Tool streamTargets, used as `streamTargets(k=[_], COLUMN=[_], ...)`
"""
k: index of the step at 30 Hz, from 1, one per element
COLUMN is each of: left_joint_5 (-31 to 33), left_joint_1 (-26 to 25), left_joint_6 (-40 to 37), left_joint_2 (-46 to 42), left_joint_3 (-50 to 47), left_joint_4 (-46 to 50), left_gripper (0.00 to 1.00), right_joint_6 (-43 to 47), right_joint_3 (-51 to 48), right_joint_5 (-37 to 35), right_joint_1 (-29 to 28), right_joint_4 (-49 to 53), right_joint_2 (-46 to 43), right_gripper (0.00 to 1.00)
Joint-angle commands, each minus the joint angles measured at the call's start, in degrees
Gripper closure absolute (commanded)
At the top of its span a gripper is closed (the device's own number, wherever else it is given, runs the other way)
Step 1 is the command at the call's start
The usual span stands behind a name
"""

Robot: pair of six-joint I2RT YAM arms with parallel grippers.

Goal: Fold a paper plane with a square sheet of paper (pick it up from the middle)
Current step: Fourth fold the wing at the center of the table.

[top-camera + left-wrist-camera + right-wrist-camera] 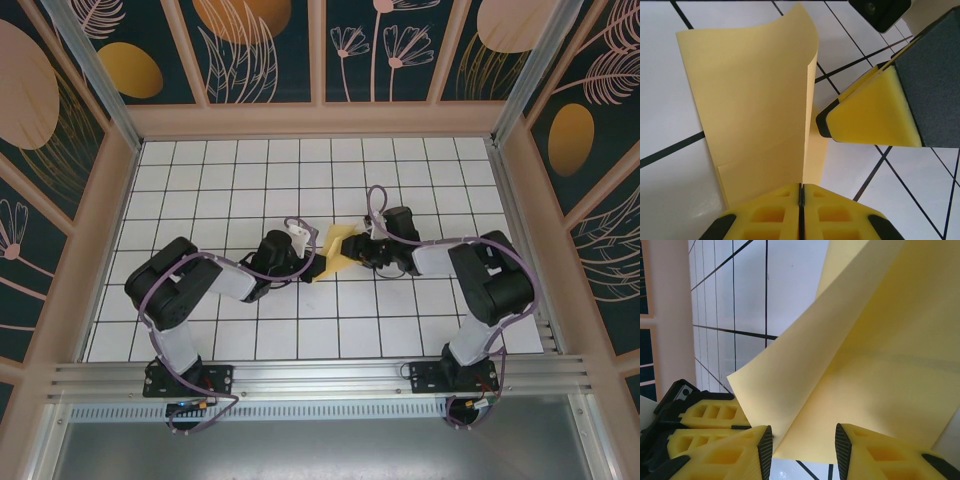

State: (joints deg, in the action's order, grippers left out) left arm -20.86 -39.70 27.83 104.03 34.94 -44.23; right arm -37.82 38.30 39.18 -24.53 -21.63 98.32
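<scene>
Item: my left tool (800, 189), closed on the edge of the partly folded yellow square sheet of paper (337, 252) at mid-tabletop (250, 180); my right tool (802, 442), fingers apart, close against the same sheet.

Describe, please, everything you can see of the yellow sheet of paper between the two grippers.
The thin, plain yellow sheet of paper is partly folded: a crease runs along it and one flap stands up, its top corner curling, while the rest lies on the white tiled table. The left gripper is shut on its edge at the fold. The right gripper is open astride another edge; contact there is unclear. It sits mid-table between both arms.
</scene>
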Motion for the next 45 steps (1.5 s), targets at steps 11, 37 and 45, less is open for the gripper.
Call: streamTargets(k=[11,37,45], left_joint_5=[-2.9,-2.5,-3.2], left_joint_1=[1.0,1.3,1.6], left_joint_6=[3.3,0.2,2.6], left_joint_2=[2.6,5.2,5.8], left_joint_3=[1.3,4.0,4.1], left_joint_4=[-4.1,-1.3,-2.2], left_gripper=[0.88,0.87,0.89], right_joint_6=[0.2,-2.6,-1.9], right_joint_3=[3.3,3.3,3.6], right_joint_5=[0.9,-8.1,-8.4], right_joint_1=[-0.8,-1.4,-1.5], right_joint_4=[-2.7,2.1,3.5], right_joint_2=[4.8,6.4,6.7], right_gripper=[0.59,0.53,0.54])
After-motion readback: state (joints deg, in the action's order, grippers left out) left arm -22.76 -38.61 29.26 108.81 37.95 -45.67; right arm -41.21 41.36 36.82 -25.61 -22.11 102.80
